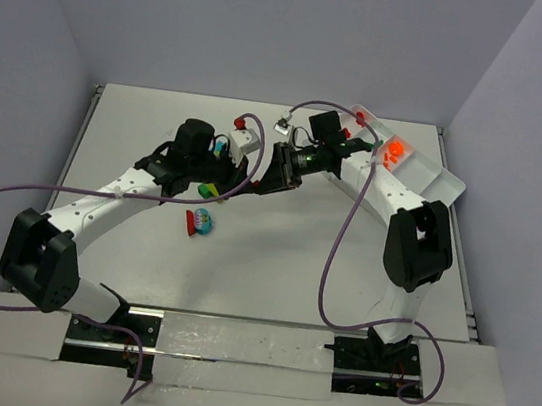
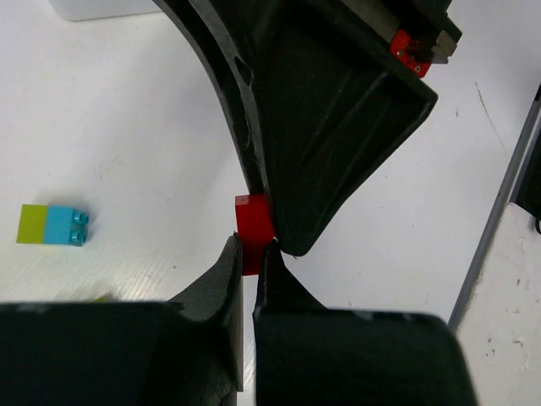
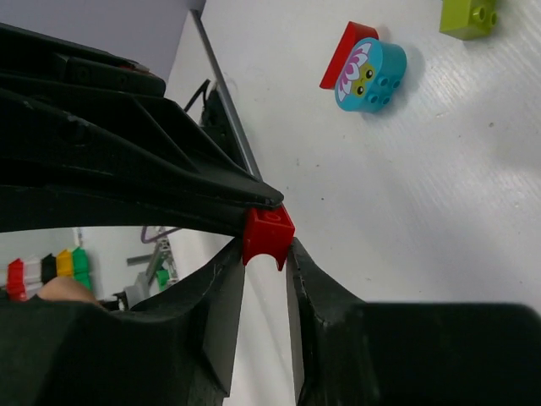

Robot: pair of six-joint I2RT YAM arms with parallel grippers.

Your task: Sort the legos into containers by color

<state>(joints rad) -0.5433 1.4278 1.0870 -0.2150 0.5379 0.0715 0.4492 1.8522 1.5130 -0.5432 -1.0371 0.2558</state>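
Observation:
A small red lego point(image 2: 252, 222) hangs above the table, where my two grippers meet. My left gripper point(image 2: 252, 250) is shut on its lower edge. My right gripper point(image 3: 267, 256) comes from the opposite side, and both its fingertips are closing on the sides of the same red lego point(image 3: 269, 233). In the top view the two grippers meet at mid-table, left gripper point(image 1: 248, 166), right gripper point(image 1: 274, 169), and hide the brick. The white tray of containers point(image 1: 447, 184) lies at the back right with orange legos point(image 1: 391, 153) in one compartment.
A joined yellow-green and cyan brick point(image 2: 51, 225) lies on the table below the left gripper. A cyan flower-print brick with a red piece point(image 1: 200, 221) sits nearer the front. A yellow-green brick point(image 3: 467, 17) lies beyond it. The table's metal edge point(image 2: 499, 211) runs nearby.

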